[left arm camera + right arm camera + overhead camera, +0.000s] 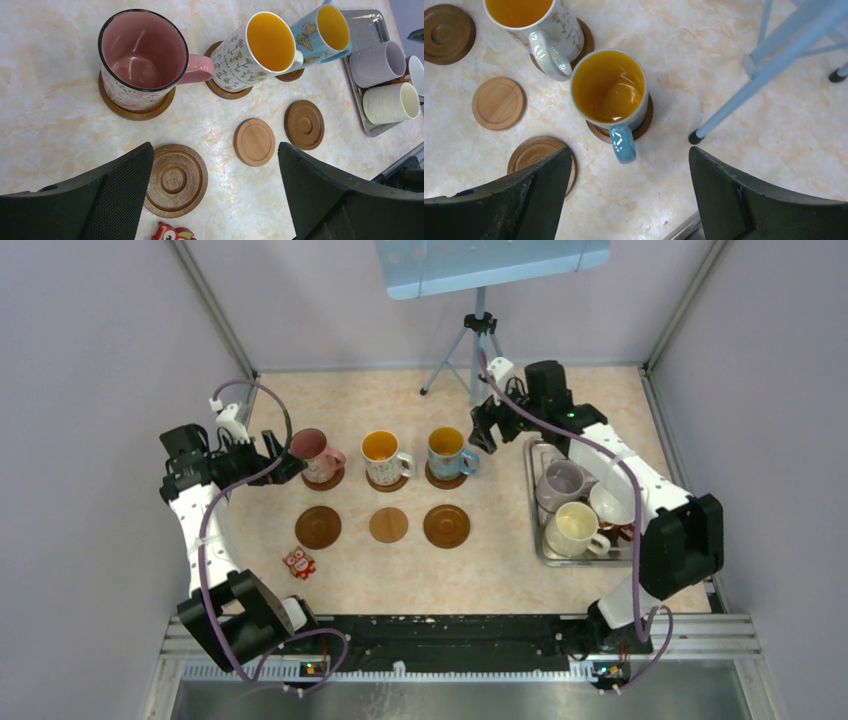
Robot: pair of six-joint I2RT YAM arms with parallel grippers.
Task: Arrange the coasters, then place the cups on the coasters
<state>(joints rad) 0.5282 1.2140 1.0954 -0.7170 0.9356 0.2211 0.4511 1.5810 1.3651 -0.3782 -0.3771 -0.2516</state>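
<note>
Three cups stand on dark coasters in the far row: pink (315,448), white-patterned (383,453) and blue (447,449). In front lie three bare coasters: dark (318,527), a lighter, smaller one (388,525), dark (446,526). A lavender cup (560,483), a cream cup (573,527) and a white-inside cup (612,502) partly under the right arm sit in the tray (541,540). My left gripper (283,462) (215,150) is open beside the pink cup (142,55). My right gripper (487,428) (629,155) is open and empty, just right of the blue cup (608,86), whose handle points toward it.
A small red owl figure (298,562) lies near the front left. A tripod (478,350) stands at the back, one foot (694,137) close to the right gripper. Grey walls enclose the table on three sides.
</note>
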